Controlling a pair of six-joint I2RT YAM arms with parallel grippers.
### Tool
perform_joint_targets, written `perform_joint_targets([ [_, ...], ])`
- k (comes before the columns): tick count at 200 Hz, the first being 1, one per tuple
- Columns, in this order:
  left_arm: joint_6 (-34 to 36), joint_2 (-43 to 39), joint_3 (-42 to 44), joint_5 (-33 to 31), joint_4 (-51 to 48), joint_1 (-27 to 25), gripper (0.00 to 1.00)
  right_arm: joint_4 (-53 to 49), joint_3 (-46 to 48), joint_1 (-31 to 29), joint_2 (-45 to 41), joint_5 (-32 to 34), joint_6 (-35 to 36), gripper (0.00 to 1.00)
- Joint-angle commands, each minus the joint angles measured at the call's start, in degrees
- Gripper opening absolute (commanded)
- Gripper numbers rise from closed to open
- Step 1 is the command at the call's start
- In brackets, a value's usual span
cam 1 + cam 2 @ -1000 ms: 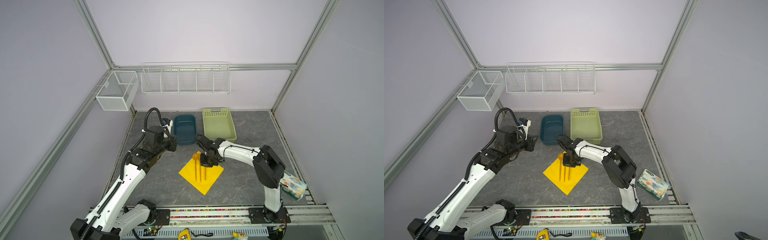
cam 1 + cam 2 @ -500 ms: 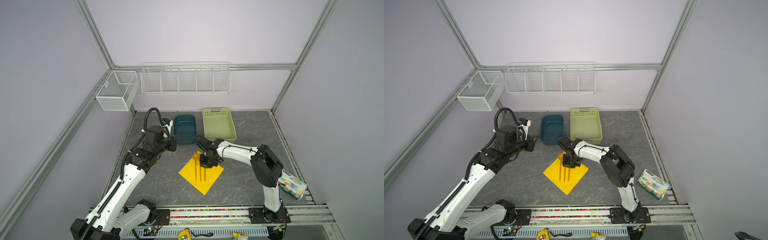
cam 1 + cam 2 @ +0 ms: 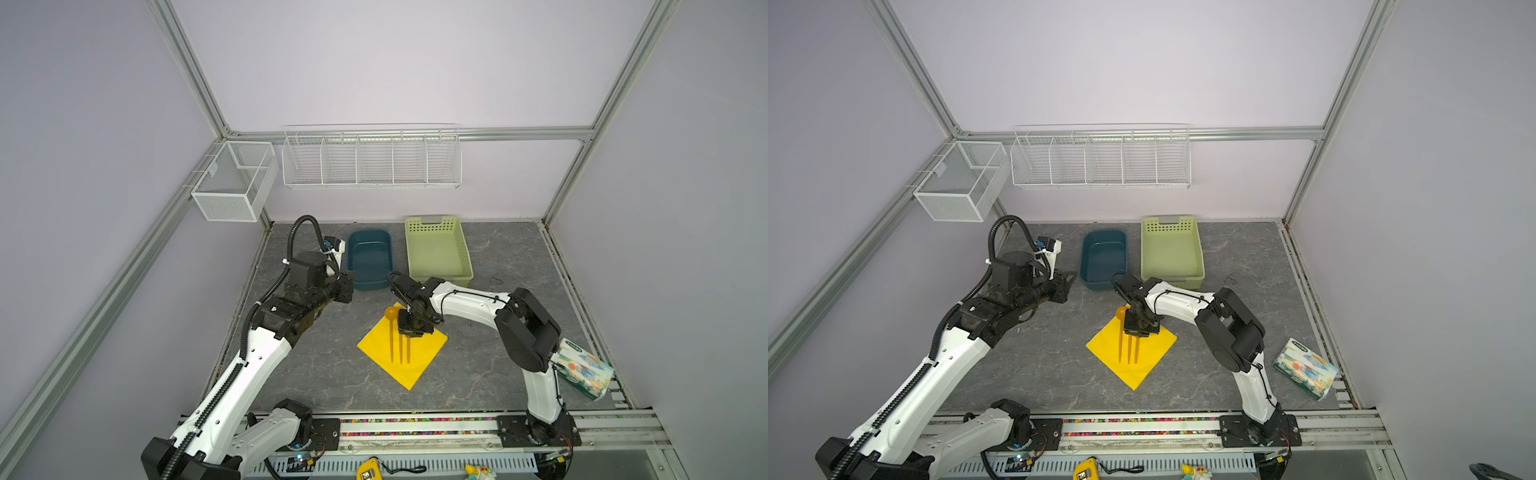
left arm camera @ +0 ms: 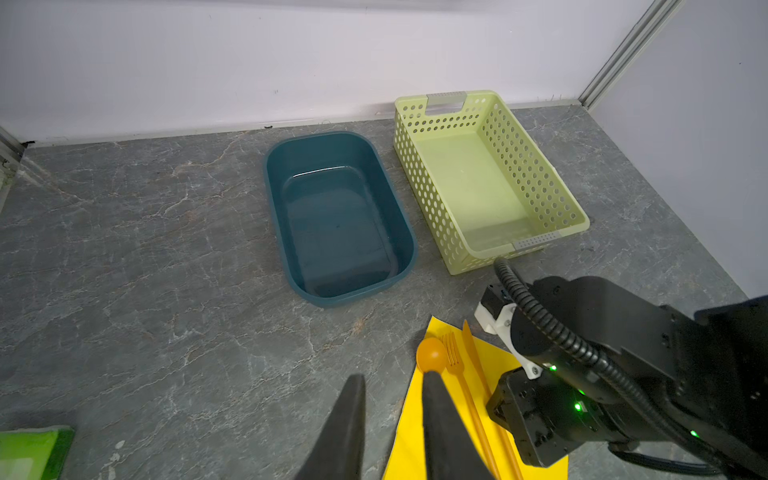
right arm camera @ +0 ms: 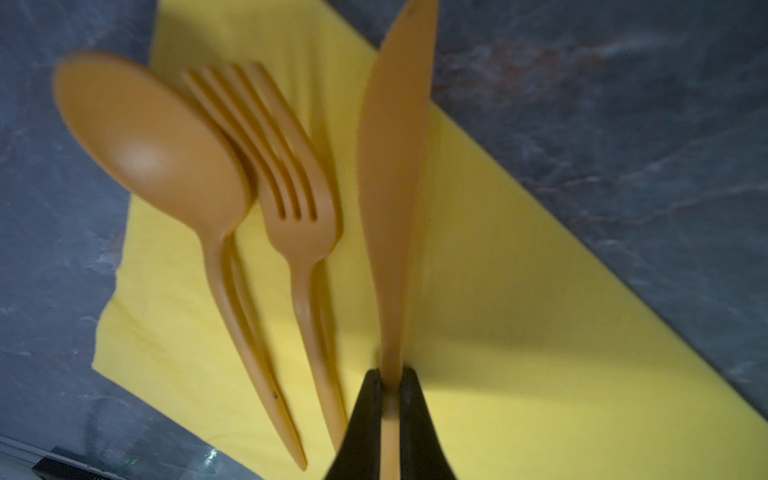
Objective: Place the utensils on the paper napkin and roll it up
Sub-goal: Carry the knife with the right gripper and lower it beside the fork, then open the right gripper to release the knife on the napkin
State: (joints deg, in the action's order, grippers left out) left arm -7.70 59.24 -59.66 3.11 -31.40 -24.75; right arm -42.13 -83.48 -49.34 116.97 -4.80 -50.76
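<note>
The yellow paper napkin (image 3: 409, 374) (image 3: 1133, 374) lies flat on the grey table as a diamond. On it rest the orange spoon (image 5: 153, 153), its bowl (image 3: 390, 312) over the napkin's far corner, and the fork (image 5: 291, 187) beside it. My right gripper (image 5: 390, 386) (image 3: 410, 332) is shut on the handle of the knife (image 5: 392, 166), which runs parallel to the fork just over the napkin. Off the napkin's far-left side, my left gripper (image 4: 392, 378) (image 3: 347, 286) hangs open and holds nothing. One of its fingers (image 4: 436, 415) hides the spoon's handle in the left wrist view.
A dark blue tub (image 3: 370, 259) and a light green perforated basket (image 3: 436, 249) stand behind the napkin. A patterned tissue pack (image 3: 584, 374) lies at the right front edge. A green packet (image 4: 33, 453) lies to the left. Wire baskets (image 3: 370, 160) hang on the walls.
My right arm has edged slightly to the left with the knife in its grip. The left arm has not moved.
</note>
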Motion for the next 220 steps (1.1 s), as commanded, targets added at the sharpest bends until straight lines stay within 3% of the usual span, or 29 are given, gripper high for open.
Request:
perform_joint_targets([
  [1,-0.4,0.1,0.5,1.0,0.5,0.4,0.25,-0.7,-1.1,-0.2,1.0,-0.5,-0.2,0.08],
  [220,-0.6,0.4,0.6,2.1,0.9,0.9,0.25,-2.8,-1.9,-0.1,2.2,1.5,0.8,0.16],
])
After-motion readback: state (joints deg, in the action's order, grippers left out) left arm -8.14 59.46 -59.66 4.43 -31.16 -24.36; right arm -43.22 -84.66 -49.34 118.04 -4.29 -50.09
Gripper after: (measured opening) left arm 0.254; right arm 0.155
